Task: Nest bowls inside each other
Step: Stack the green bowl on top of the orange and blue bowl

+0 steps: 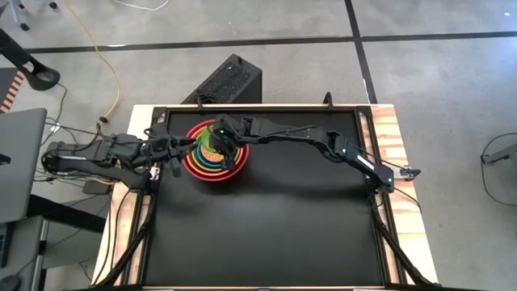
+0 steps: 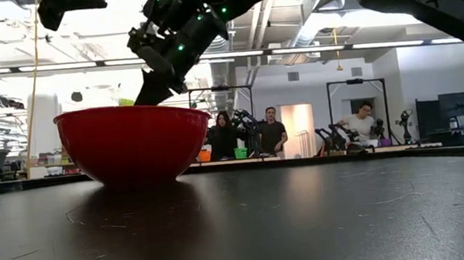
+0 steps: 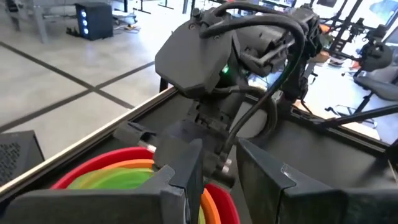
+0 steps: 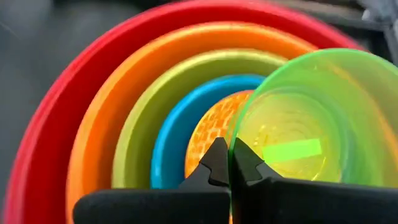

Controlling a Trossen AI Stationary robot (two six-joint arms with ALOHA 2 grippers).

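A stack of nested bowls stands at the table's far left: red bowl (image 1: pixel 194 166) outermost, then orange (image 4: pixel 118 106), yellow-green (image 4: pixel 146 118), blue (image 4: pixel 171 143) and dotted yellow-orange (image 4: pixel 211 124). The bright green bowl (image 4: pixel 298 118) hangs tilted over the stack's middle, with my right gripper (image 4: pixel 231 163) shut on it. My right gripper (image 1: pixel 216 145) reaches in from the table's right. My left gripper (image 1: pixel 172 153) stands open beside the red bowl's left rim, its fingers (image 3: pixel 186 174) apart with nothing between them. My right gripper pinches the bright green bowl's rim (image 4: pixel 232 144), one finger inside the bowl and one outside. The fingers slant down into the stack from the table's right. The bowl is tilted, its mouth facing the wrist; whether its bottom rests on the dotted bowl, I cannot tell.
A black box (image 1: pixel 226 81) sits on the floor beyond the table's far edge. A laptop (image 1: pixel 20 162) stands left of the table. People (image 2: pixel 270 130) are in the room behind. The black tabletop (image 1: pixel 283 226) lies bare toward the near and right sides.
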